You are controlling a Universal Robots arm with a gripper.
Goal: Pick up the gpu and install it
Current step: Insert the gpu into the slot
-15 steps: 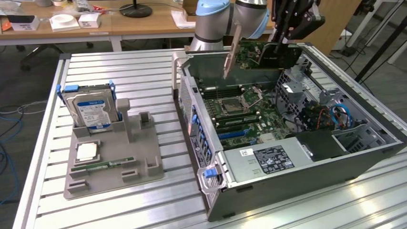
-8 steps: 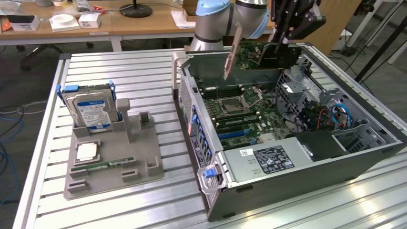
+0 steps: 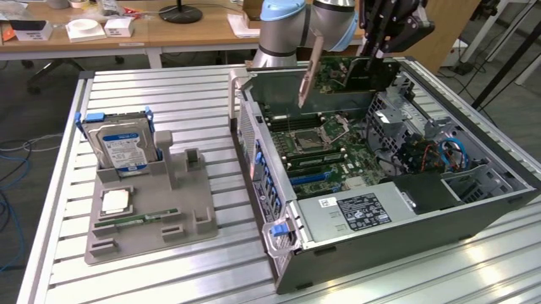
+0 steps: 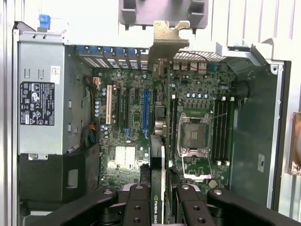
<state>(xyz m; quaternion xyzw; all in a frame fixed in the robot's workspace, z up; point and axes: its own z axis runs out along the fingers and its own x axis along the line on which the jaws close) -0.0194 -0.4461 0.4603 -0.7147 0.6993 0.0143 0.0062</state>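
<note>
The black pincer (image 4: 159,201) is clamped on the top edge of the gpu (image 3: 355,75), a thin green circuit card with a black cooler and silver end bracket. The card hangs on edge above the open dark computer case (image 3: 473,212) on the slatted metal counter (image 3: 169,88). It looks light, stiff and fragile, and is best gripped by the board's edges.

Slatted silver metal table (image 3: 169,95). Bears, toward the exterior view's left, a grey moulded holder tray (image 3: 190,187) lying flat. Bears beside it, toward the exterior view's right, an open computer case (image 3: 473,221) laid on its side, open face up. Narrow strip of bare slats between the two.
</note>
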